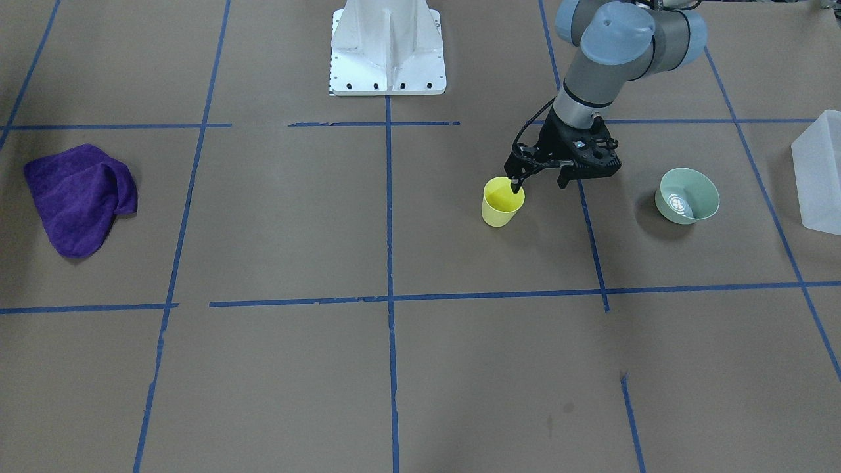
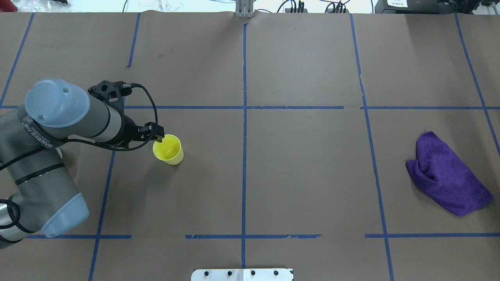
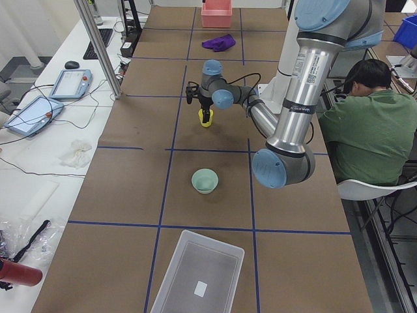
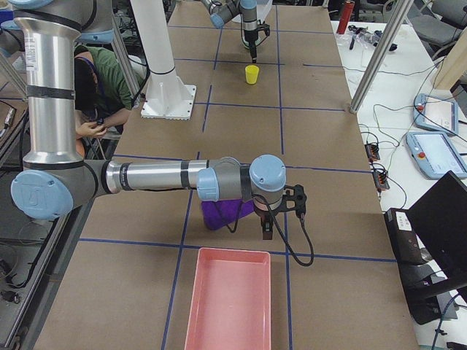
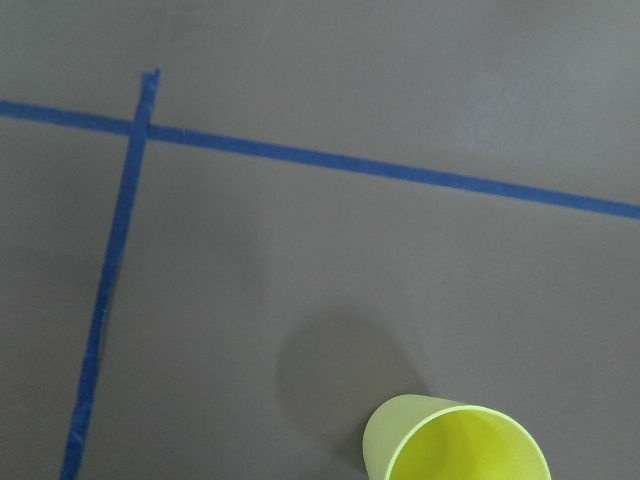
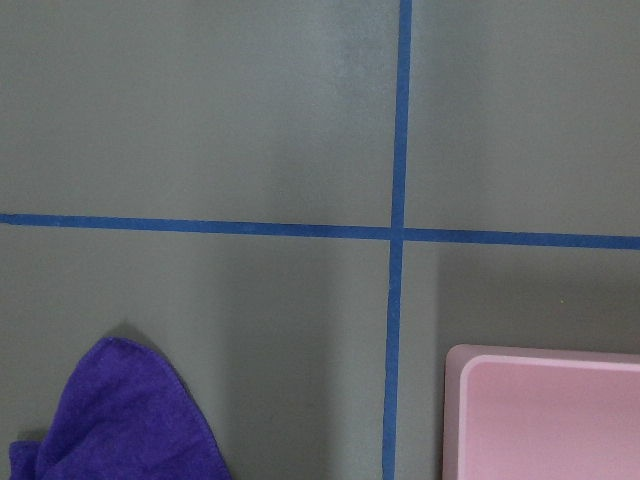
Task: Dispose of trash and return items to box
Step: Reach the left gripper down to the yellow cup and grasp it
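The yellow cup (image 1: 502,205) stands upright on the brown table; it also shows in the overhead view (image 2: 168,150) and at the bottom of the left wrist view (image 5: 455,442). My left gripper (image 1: 540,184) is open. One fingertip (image 1: 516,187) is at the cup's rim and the other is outside the cup, toward the bowl. The pale green bowl (image 1: 687,196) sits upright between cup and box. The frosted box (image 1: 818,172) is at the table's end (image 3: 202,274). My right gripper (image 4: 267,232) hangs beside the purple cloth; it is open.
A purple cloth (image 1: 79,197) lies at the far end from the box. A pink tray (image 4: 228,299) sits beyond it, also in the right wrist view (image 6: 545,415). The white robot base (image 1: 387,49) stands at the table's edge. A person sits behind the robot.
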Available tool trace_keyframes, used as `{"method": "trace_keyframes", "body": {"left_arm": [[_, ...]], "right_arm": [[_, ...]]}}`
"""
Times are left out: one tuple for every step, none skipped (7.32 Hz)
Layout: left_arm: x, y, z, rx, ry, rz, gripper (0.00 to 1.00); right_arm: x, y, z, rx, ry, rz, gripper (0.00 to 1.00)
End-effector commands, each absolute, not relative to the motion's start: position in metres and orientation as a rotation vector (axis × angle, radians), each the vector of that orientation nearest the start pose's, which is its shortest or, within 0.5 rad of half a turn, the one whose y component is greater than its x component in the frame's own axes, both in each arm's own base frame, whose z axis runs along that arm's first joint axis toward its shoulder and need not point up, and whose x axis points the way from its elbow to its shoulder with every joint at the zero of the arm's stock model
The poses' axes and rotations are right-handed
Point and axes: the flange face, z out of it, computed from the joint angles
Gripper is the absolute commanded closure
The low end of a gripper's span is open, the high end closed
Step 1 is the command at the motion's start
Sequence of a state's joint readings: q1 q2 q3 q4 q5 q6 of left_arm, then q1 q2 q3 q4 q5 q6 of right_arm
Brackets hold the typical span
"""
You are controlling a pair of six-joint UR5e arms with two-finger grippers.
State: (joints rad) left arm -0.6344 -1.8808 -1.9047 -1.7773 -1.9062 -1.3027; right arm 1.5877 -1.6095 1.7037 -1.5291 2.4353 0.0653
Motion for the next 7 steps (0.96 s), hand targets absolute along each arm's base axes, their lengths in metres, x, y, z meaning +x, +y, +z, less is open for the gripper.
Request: {"method": "trace_keyframes", "body": {"left_arm": [[0.426,-0.416,0.327,0.064,0.879,-0.18,0.01],[0.435,-0.413,0.333,0.051,0.867,-0.171,0.06],[0.445,-0.416,0.338,0.048,0.863,-0.165,0.12],[0.449,-0.418,0.339,0.045,0.859,-0.165,0.24],[0.449,-0.418,0.338,0.044,0.86,-0.168,0.53],[0.448,-0.417,0.334,0.048,0.867,-0.166,0.93],[0.447,-0.417,0.329,0.047,0.878,-0.161,1.0]], "right_arm": [[0.065,-0.483,0.595,0.104,-0.871,0.041,0.0],[0.065,-0.483,0.595,0.103,-0.871,0.042,0.0],[0.066,-0.483,0.596,0.104,-0.87,0.041,0.0],[0.065,-0.483,0.595,0.104,-0.871,0.041,0.0],[0.065,-0.483,0.595,0.105,-0.871,0.042,0.0],[0.065,-0.483,0.595,0.105,-0.871,0.042,0.0],[0.065,-0.483,0.595,0.105,-0.871,0.042,0.0]]}}
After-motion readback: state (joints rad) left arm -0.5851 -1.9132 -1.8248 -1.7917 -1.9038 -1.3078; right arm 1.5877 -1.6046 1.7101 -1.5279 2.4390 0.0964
